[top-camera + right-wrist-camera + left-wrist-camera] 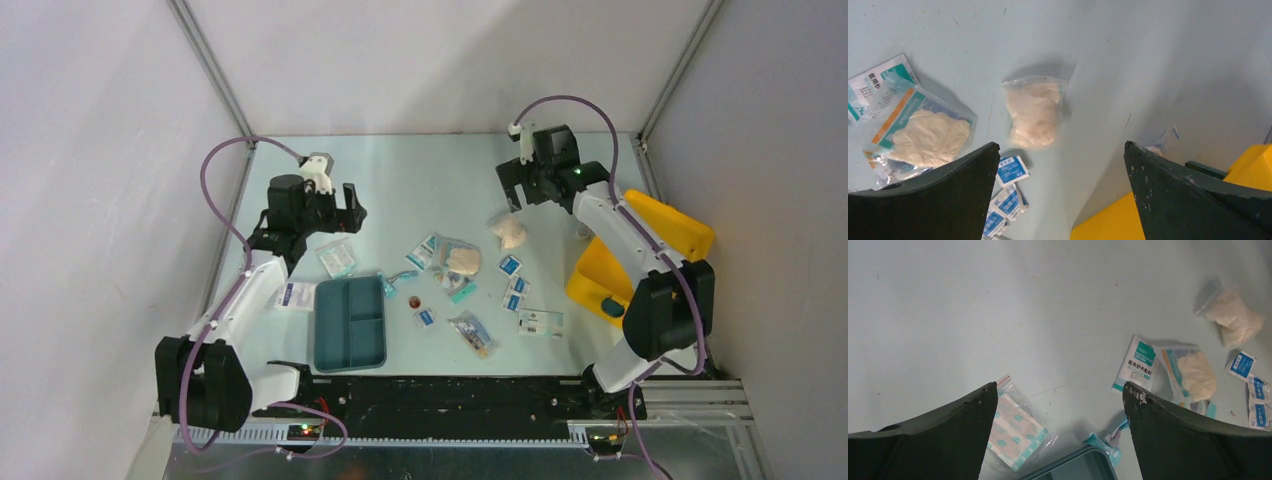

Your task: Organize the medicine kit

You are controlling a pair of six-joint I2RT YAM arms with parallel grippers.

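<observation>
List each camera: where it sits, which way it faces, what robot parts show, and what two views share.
Top external: high behind the arm bases, looking down at the table; both arms, left hand and right hand show.
Left wrist: on the left arm, looking down between its open fingers at a plaster packet and teal tray.
Right wrist: on the right arm, looking down between its open fingers at a pale bag and the medicine kit.
Shared: both wrist views show the pale bag.

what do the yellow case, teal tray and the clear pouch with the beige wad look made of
Medicine kit: probably rigid moulded plastic; smooth yellow, rounded corners. Divided tray: likely rigid plastic, matte teal, moulded partitions. Pouch: thin clear film, crinkled and glinting; the wad inside looks soft, maybe gauze or gloves.
</observation>
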